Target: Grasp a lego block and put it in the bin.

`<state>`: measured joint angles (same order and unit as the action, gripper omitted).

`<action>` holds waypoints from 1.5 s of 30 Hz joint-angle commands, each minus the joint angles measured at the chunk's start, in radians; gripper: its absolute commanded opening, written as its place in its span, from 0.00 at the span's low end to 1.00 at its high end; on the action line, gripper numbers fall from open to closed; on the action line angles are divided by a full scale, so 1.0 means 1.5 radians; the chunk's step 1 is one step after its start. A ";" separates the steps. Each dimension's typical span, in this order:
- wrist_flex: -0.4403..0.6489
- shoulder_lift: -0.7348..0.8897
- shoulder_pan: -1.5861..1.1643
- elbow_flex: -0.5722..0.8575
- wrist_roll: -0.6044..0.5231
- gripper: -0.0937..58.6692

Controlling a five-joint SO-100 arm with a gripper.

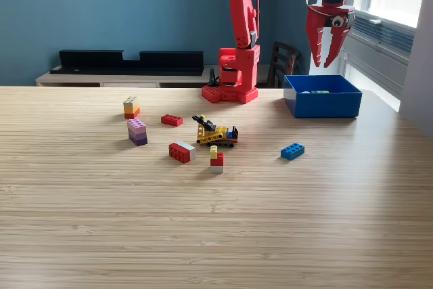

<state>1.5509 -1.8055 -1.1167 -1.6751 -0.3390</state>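
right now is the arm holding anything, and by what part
Nothing is held. The gripper hangs above the bin with its jaws almost shut and nothing between them. The blocks, such as the blue one, lie loose on the table.

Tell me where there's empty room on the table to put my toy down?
The whole near stretch of the wooden table, in front of the red-and-yellow block stack, is bare. So is the exterior view's far left, beyond the purple block stack. The middle is crowded with lego, including the little yellow vehicle. The blue brick sits before the bin.
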 commanded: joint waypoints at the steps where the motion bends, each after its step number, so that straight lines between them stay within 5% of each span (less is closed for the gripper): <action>1: 0.018 -0.054 0.152 0.050 0.000 0.00; 17: 0.024 -0.054 0.725 0.078 0.125 0.00; 45: 0.024 -0.054 0.831 0.099 0.155 0.00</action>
<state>1.5739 -1.8147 0.1227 -1.5861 -0.0982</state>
